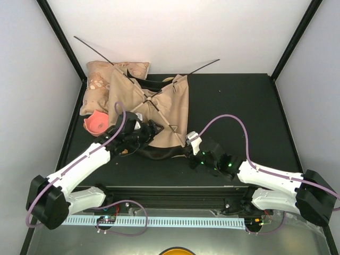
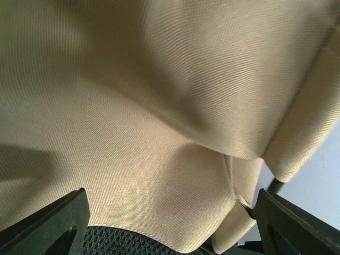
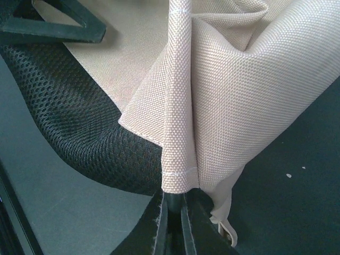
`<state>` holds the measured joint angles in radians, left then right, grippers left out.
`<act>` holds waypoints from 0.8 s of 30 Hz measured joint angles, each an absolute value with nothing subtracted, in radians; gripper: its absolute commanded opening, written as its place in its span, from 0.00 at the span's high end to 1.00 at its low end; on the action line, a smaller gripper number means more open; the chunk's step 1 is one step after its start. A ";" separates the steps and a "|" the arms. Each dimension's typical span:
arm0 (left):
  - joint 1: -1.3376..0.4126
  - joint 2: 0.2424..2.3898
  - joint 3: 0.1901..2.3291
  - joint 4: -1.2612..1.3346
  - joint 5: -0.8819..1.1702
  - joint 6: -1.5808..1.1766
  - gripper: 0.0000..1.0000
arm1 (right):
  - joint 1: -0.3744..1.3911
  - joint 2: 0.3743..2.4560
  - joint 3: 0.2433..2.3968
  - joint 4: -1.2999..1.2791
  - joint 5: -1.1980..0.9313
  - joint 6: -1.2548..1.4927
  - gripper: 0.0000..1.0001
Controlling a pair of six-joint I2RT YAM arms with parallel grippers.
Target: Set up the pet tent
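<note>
Top view: the pet tent (image 1: 159, 106) lies slumped on the table (image 1: 239, 101), its thin poles (image 1: 151, 101) crossed over the canvas. The left pincer (image 1: 146, 133) is over the tent's near part, right of its centre, and the right pincer (image 1: 190, 142) at its near-right corner. A patterned pillow (image 1: 101, 77) lies beyond the left pincer. To the right of the right pincer the table is bare.

Left wrist: the left pincer's (image 2: 171, 204) fingers (image 2: 53, 223) stand apart. Canvas fills the space ahead, and the black mesh floor (image 2: 122, 241) lies just below.

Right wrist: the right pincer (image 3: 175, 204) is clamped on the dark pole end that comes out of a stitched canvas fold. The mesh floor curls away to its left, and dark table lies to its right.
</note>
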<state>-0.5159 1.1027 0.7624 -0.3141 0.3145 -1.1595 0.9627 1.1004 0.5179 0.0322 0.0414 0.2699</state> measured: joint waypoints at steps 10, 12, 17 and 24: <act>-0.557 1.203 0.784 -0.355 0.296 -1.266 0.27 | 0.963 1.100 0.500 0.046 0.020 0.266 0.99; -0.562 1.199 0.784 -0.324 0.296 -1.269 0.28 | 0.963 1.100 0.500 0.046 0.019 0.264 0.99; -0.580 1.148 0.786 -0.302 0.258 -1.278 0.30 | 0.963 1.097 0.496 0.046 0.019 0.264 0.99; -0.606 1.073 0.820 -0.256 0.185 -1.306 0.28 | 0.963 1.092 0.496 0.045 0.017 0.263 0.99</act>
<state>-0.6056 1.0729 0.8200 -0.2558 0.1848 -1.3064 0.9630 1.0920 0.4965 0.0452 0.0170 0.2630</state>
